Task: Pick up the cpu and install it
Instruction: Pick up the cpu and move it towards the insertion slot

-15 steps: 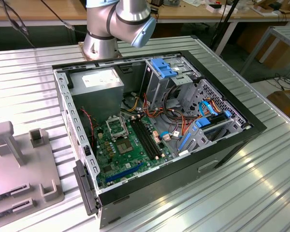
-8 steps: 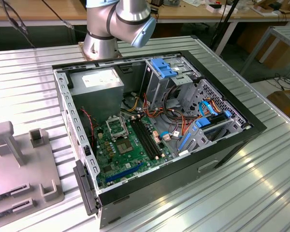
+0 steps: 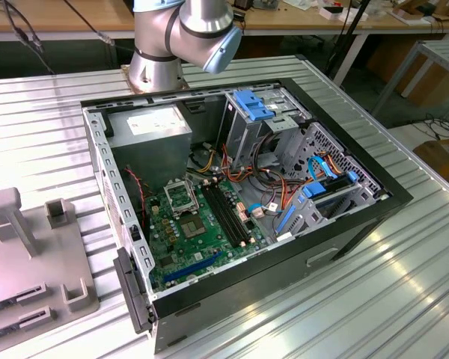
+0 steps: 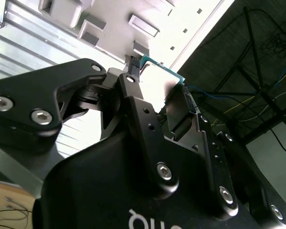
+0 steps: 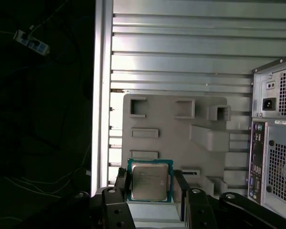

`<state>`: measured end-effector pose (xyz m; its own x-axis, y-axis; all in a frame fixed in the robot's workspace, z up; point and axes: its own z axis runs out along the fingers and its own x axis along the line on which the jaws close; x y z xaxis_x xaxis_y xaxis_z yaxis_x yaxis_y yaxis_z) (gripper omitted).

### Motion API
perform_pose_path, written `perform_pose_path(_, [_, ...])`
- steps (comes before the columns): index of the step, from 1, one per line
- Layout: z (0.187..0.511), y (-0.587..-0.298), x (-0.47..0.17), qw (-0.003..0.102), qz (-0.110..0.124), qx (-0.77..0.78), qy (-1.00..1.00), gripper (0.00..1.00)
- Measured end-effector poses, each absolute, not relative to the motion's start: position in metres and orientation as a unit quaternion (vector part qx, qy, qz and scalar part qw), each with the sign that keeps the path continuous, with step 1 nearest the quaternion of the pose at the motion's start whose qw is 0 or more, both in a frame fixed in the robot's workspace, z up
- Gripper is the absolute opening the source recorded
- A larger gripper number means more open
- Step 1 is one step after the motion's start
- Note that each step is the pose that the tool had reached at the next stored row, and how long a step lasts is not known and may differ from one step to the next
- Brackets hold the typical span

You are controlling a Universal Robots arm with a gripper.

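In both wrist views the cpu [image 5: 149,180] [image 4: 158,76], a small flat square chip with a silver top and a green rim, sits between my black fingers. My gripper [image 5: 150,191] [image 4: 157,93] is shut on its two opposite edges and holds it in the air above the grey fixture plate [image 5: 176,129]. In the exterior view the square black socket [image 3: 181,197] with its metal frame lies on the green motherboard [image 3: 198,239] inside the open computer case [image 3: 239,209]. The arm's base and elbow [image 3: 172,37] stand behind the case.
The grey fixture plate [image 3: 30,254] with raised blocks and slots lies on the ribbed metal table [image 3: 359,299], on the exterior view's left. The case's rear panel [image 5: 274,143] shows beside the plate. Inside the case are a grey power supply [image 3: 150,127], memory slots [image 3: 228,213], cables and blue drive brackets [image 3: 254,105].
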<state>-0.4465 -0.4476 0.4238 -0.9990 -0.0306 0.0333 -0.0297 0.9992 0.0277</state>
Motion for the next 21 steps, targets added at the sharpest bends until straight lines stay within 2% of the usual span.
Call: perform_pose_path(21, [0.424,-0.447,-0.432,0.017,-0.014,0.015,-1.0,0.47])
